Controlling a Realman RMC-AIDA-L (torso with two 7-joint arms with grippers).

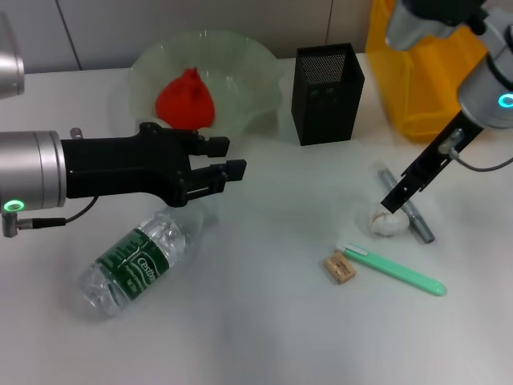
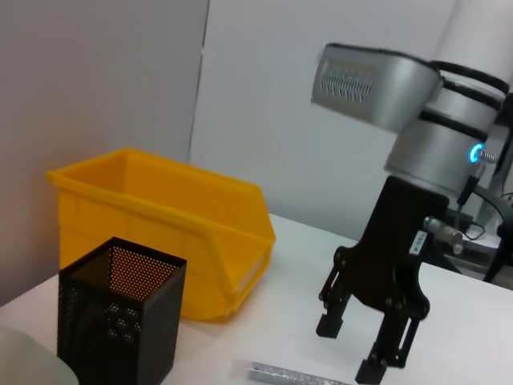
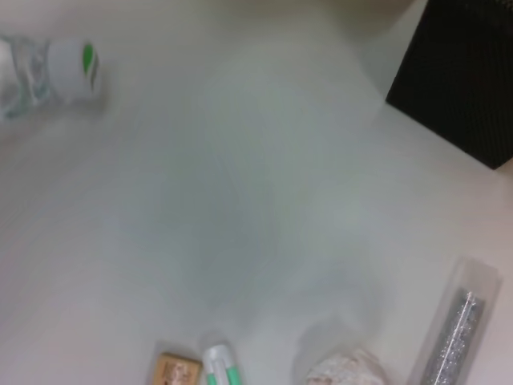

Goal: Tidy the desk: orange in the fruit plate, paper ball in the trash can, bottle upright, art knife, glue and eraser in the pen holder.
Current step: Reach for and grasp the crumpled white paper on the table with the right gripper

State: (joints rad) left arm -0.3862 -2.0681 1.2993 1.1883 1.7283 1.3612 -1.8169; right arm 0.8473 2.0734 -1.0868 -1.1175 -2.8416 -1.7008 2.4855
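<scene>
While both arms are over the desk [image 1: 264, 321], its white, smooth top is seen to run back to a pale panelled wall. At the far right the yellow trash can [image 1: 417, 88] stands with its sloping front toward the robot. The ruffled green plate [image 1: 256, 80] sits far left of centre, and the orange [image 1: 186, 100] lies inside it, pointed top up. Between plate and can the black mesh pen holder [image 1: 327, 95] is upright, well apart from the loose items.

The bottle [image 1: 136, 265] lies on its side near the left front, long axis diagonal, base toward the near left, cap end hidden under the left gripper [image 1: 232, 164]. That gripper is held level above the bottle's neck, pointing right, fingers parted and holding nothing.

The right gripper [image 1: 391, 204] is angled down and leftward, tips just above the paper ball [image 1: 386, 222]; from the left wrist view its fingers are seen spread, nothing gripped.

A grey stick-like item [image 1: 409, 207] lies diagonally just beside the ball and partly under the right gripper. A green-handled tool [image 1: 397, 271] lies nearer, long axis running from upper left to lower right. The eraser [image 1: 340, 268] rests just beside the tool's left end; contact cannot be told.
</scene>
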